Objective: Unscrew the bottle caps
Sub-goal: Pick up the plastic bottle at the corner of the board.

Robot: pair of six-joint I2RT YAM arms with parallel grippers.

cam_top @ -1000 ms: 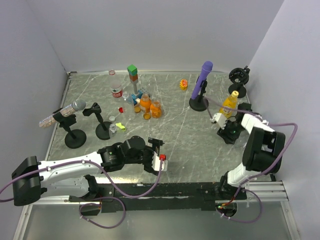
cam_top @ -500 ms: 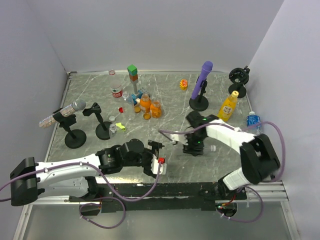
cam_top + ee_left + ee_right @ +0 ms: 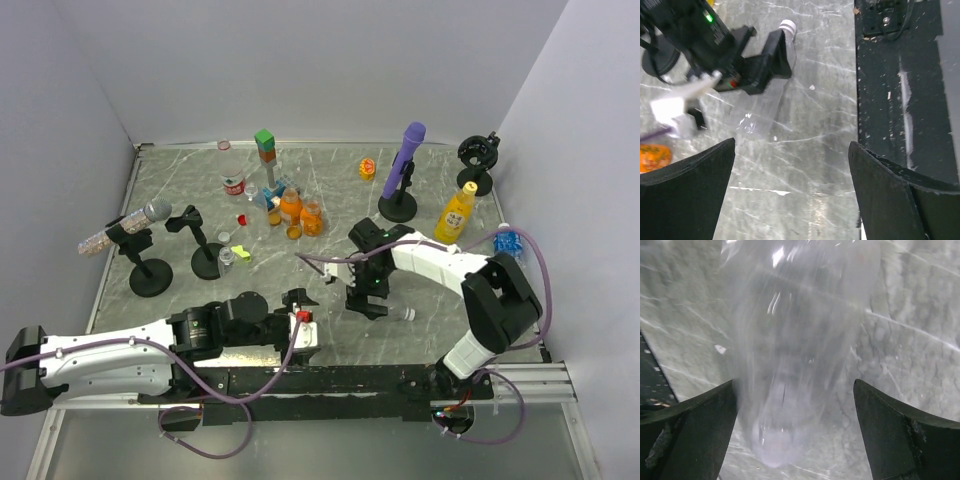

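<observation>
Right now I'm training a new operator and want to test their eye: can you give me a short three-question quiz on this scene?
1. True or false: the left gripper holds a bottle cap.
2. The clear bottle under the right gripper is: A) upright, B) lying on its side, C) upside down.
3. What colour is that bottle's cap?
Key: 1 false, it is open and empty; 2 B; 3 white.
</observation>
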